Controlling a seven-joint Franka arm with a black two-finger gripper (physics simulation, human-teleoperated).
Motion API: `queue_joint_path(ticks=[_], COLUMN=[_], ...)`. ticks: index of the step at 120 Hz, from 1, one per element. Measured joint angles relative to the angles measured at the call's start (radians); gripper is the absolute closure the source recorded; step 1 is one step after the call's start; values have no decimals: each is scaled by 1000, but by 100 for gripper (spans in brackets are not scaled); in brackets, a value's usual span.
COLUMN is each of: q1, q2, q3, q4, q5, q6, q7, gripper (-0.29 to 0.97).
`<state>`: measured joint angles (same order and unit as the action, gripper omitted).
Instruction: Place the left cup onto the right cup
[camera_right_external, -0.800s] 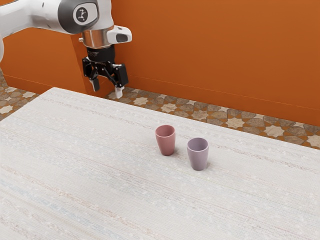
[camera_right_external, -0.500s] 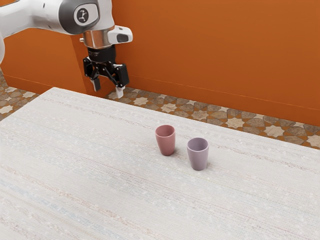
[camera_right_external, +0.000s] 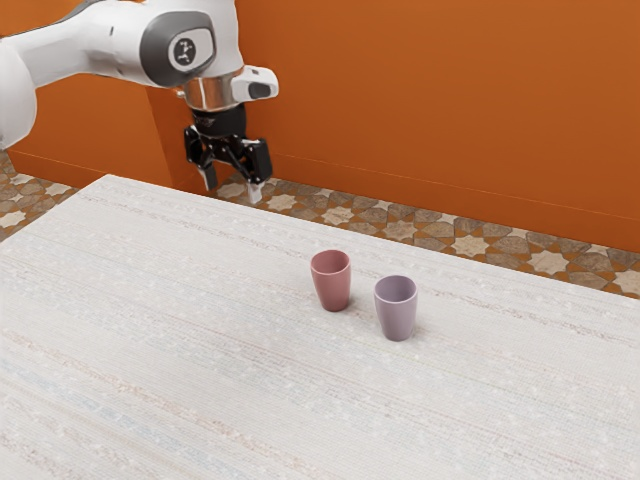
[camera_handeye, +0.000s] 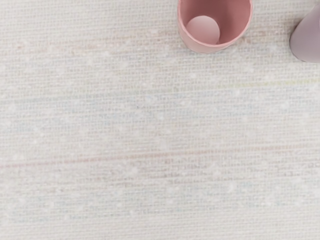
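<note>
Two cups are standing upright on the table (camera_right_external: 150, 330): one pink cup (camera_right_external: 331, 280) on the exterior view's left, and one purple cup (camera_right_external: 396, 307) just beside it on the right, not touching. The single gripper (camera_right_external: 233, 185) is hanging in the air near the table's far edge, well apart from both cups, its fingers spread and gripping nothing

The light is bright and even. The pink cup (camera_right_external: 331, 280) and the purple cup (camera_right_external: 396, 307) make small, soft shadows.
</note>
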<state>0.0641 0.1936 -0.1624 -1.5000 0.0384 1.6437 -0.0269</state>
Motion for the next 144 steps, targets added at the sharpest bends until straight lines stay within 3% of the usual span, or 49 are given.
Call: queue_joint_path(ticks=[29,144], q1=[-1,-26], q2=[65,426], q3=[1,-10], q4=[12,290], q5=[0,8], q6=[48,83], q7=[3,52], gripper=[0,1])
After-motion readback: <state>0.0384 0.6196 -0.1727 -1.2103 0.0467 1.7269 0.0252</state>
